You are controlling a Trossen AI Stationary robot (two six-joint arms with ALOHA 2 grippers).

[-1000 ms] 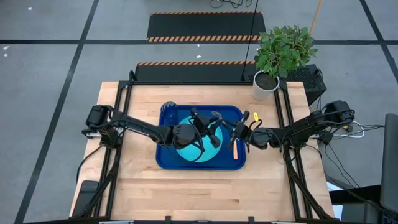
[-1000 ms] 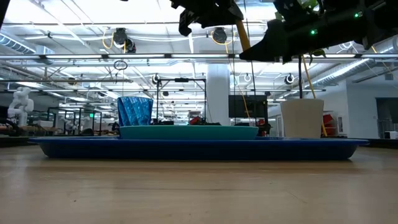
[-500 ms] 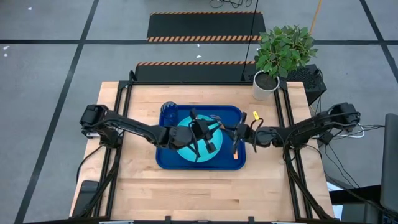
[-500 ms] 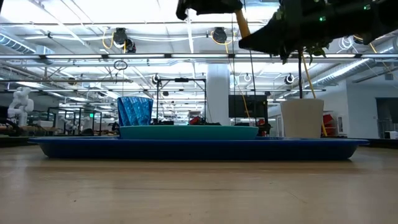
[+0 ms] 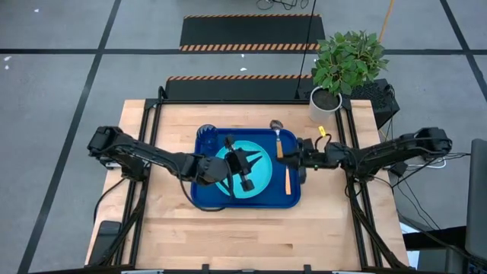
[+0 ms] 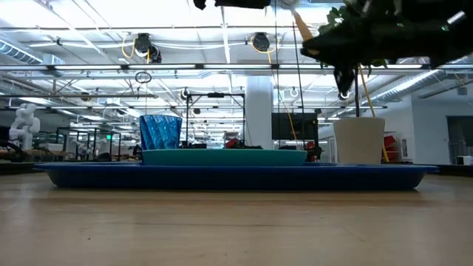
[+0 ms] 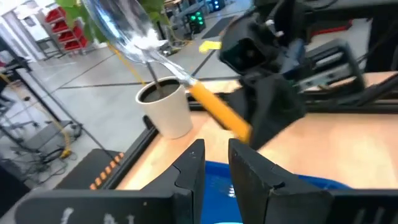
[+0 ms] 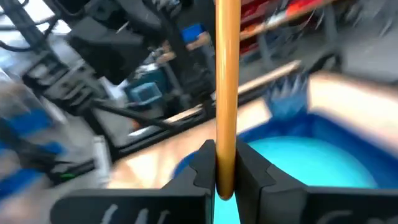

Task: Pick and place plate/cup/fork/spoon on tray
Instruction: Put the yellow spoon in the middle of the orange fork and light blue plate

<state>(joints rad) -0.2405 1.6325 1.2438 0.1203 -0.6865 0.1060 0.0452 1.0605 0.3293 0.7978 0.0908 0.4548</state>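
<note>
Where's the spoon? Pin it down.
The spoon is off the table, held by its orange handle in the right gripper. In the high view it sits over the tray's far right corner, right of the plate.

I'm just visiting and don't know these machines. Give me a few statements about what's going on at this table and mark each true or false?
1. The right tool is shut on the spoon, holding it by the orange handle. True.
2. The cup is standing on the bare wooden table. False: it stands in the far left corner of the tray.
3. The plate lies in the tray. True.
4. The fork is held up in the air by the left tool. False: it lies in the tray, to the right of the plate, and the left tool holds nothing.
5. The plant pot sits inside the tray. False: it stands at the table's far right corner.
</note>
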